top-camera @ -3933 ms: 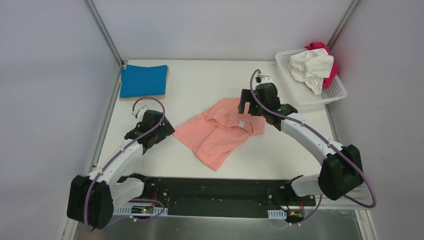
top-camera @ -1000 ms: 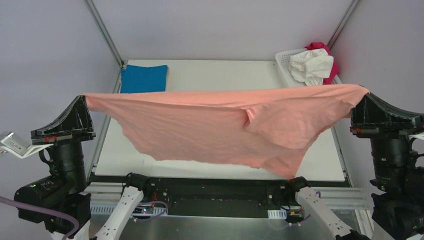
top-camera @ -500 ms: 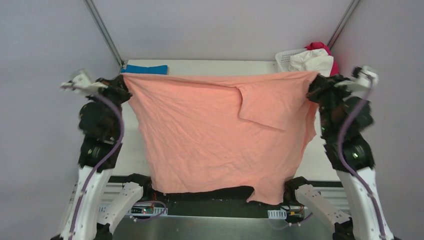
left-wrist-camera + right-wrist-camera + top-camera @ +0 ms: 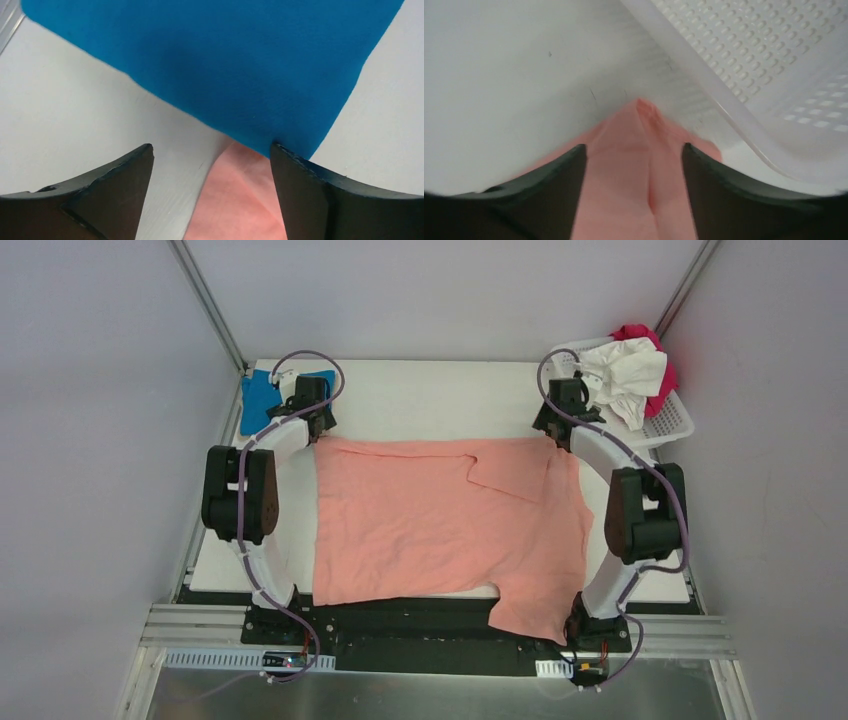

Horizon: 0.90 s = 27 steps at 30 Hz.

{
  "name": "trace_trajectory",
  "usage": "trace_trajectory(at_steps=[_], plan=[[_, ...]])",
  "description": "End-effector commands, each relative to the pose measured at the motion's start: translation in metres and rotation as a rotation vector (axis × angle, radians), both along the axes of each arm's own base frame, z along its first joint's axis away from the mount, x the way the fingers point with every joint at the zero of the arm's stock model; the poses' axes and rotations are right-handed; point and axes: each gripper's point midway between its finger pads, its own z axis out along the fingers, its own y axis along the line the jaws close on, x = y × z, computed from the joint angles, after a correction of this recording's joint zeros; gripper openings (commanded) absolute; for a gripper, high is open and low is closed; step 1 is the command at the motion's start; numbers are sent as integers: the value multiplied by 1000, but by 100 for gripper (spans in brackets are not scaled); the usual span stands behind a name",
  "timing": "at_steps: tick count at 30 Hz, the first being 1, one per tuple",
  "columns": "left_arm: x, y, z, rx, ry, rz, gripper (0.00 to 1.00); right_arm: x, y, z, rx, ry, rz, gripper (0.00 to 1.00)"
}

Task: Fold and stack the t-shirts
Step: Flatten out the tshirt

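White table [image 4: 440, 390], grey walls. Left fingers [image 4: 107, 197] are spread apart and hold nothing. Half a second back they held a corner of the salmon-pink t-shirt [image 4: 440, 520] up in the air. That corner now lies on the table between them, its tip reaching the folded blue t-shirt [image 4: 210, 60] just ahead. The pink shirt is down and spread flat between both sets of fingers. Its near hem hangs over the front edge, and one sleeve is flipped onto the body toward the right. Right fingers [image 4: 724, 200] are also parted, with the released corner loose between them and the basket [image 4: 774, 50] just ahead-right. Likely spreading is done and folding comes next; the flipped sleeve wants smoothing first.
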Motion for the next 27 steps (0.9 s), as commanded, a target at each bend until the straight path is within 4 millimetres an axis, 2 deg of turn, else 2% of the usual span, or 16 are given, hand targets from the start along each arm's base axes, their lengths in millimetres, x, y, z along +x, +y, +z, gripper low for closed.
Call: trace_trajectory(at_steps=[1,3,7,11,12,13,16,18,22,24,27], plan=[[36,-19,36,-101,-91,-44,91,55,-4,47,-20,-132,-61,89],[36,-21,43,-110,-92,-57,97,55,-9,49,-50,-90,-82,99],[18,-24,61,-133,-96,-71,99,31,-22,60,-83,-37,-146,100],[-19,-37,75,-221,-89,-111,99,-15,-17,58,11,44,-177,100],[-31,-43,85,-257,-111,-125,99,-29,-14,49,43,73,-174,100],[-43,-49,86,-295,-115,-141,99,-41,-10,46,80,81,-172,100],[-79,-70,74,-374,-97,-194,99,-67,18,30,248,97,-95,100],[-96,-88,61,-412,-60,-245,99,-83,45,17,378,128,-2,100],[-126,-123,32,-540,46,-361,99,-106,79,2,546,200,99,100],[-137,-125,18,-530,83,-368,99,-116,86,-8,584,241,107,99],[-148,-123,2,-523,121,-354,99,-127,83,-27,574,284,94,95]])
